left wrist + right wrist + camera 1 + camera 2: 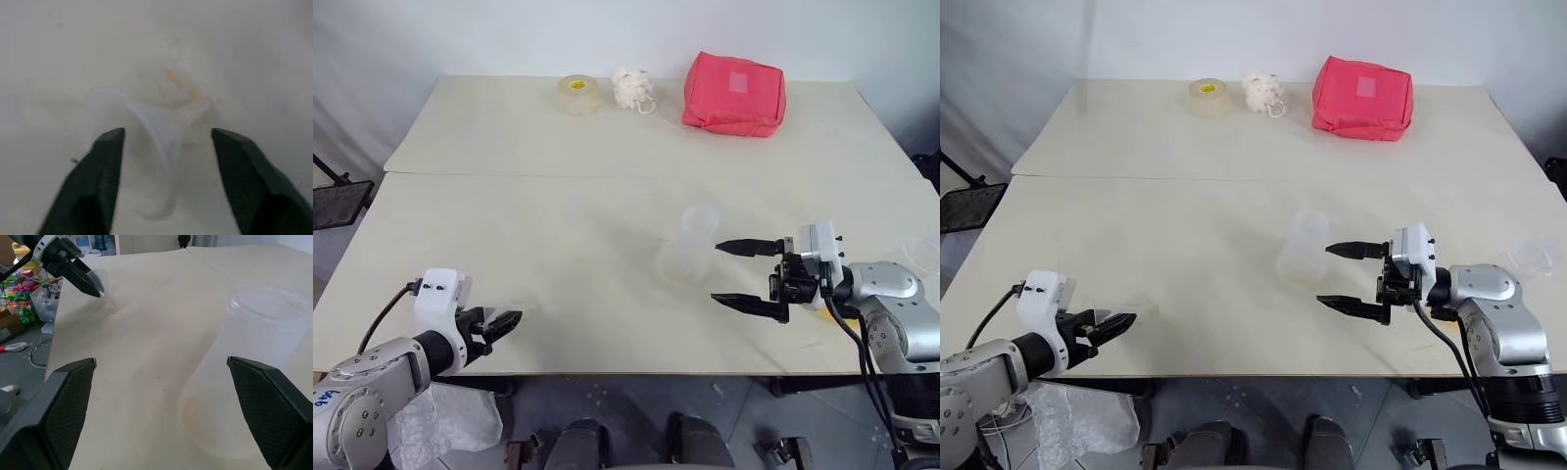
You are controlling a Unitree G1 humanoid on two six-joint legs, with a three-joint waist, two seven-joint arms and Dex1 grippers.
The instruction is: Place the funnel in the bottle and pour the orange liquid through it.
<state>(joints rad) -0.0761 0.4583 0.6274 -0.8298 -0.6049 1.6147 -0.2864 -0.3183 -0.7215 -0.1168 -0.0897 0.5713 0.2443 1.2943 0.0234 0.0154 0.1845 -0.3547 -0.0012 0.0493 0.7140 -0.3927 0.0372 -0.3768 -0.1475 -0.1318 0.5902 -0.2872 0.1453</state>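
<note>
Btwn left hand (164, 183) fingers: funnel (156, 127), seemingly sideways.

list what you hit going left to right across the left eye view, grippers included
left gripper → tape roll → white puff → bottle → red pouch → right gripper → clear cup

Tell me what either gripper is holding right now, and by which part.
Nothing yet. The funnel lies between the left gripper's open fingers, untouched; the right gripper stands open beside the bottle.
</note>
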